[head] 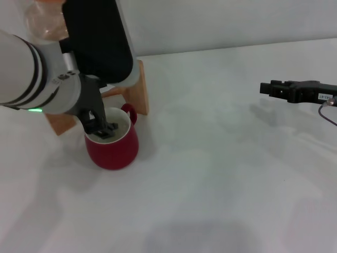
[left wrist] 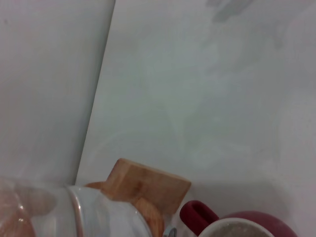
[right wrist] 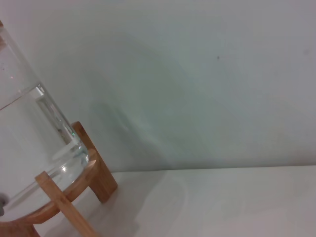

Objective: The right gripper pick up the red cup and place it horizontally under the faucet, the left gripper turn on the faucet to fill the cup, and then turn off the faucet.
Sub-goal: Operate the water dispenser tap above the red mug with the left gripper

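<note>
White tabletop: the red cup [head: 112, 142] sits at 9 o'clock beside the wooden stand [head: 138, 87]. Left gripper [head: 101, 126] hangs directly over its mouth, spread unclear; right gripper [head: 274, 88], at 3 o'clock, looks partly open.

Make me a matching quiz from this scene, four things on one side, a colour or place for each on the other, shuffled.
Things:
1. red cup
2. left claw
3. right claw
4. wooden stand

Descriptions:
A. out over the table's right side, away from everything
B. just behind the cup
C. upright on the table, cream inside
D. at the cup's mouth

Pairs: 1-C, 2-D, 3-A, 4-B
</note>
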